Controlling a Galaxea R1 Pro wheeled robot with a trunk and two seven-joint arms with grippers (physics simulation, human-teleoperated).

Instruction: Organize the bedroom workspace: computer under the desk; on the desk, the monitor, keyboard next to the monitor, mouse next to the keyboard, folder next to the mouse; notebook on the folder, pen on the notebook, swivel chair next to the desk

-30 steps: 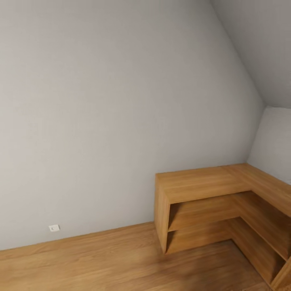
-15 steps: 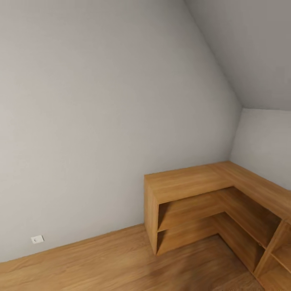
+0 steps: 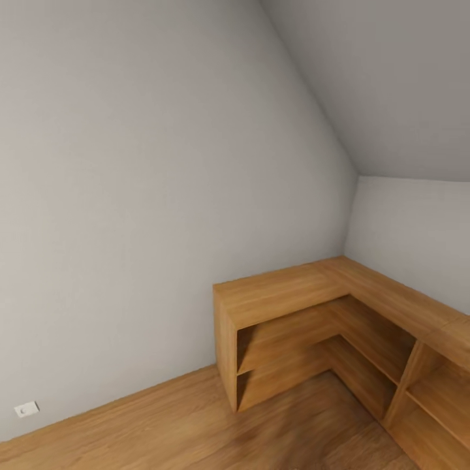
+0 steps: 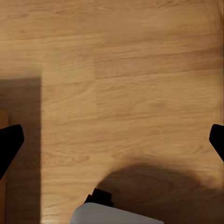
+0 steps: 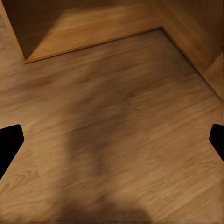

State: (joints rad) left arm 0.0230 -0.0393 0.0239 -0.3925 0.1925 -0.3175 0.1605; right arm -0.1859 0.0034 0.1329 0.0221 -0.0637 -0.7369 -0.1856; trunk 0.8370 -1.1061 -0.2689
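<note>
I am in the bedroom, facing a sloped grey-white wall (image 3: pixel 143 196) above a light wood floor (image 3: pixel 196 424). The desk, the swivel chair and the other task things are out of view. My left gripper (image 4: pixel 112 142) hangs open over bare floor boards, one black fingertip (image 4: pixel 9 144) at each side of the left wrist view and nothing between them. My right gripper (image 5: pixel 112 142) is open too, empty, over the floor close to the foot of a wooden shelf unit.
A low light-wood L-shaped shelf unit (image 3: pixel 294 294) fills the corner at the right, with open compartments. A white wall socket (image 3: pixel 26 409) sits low on the wall at the left. A white part of the robot (image 4: pixel 116 215) is near the left gripper.
The whole head view has shifted left, so the camera has turned to the right. More of the shelf unit's right wing and of the sloped ceiling shows now.
</note>
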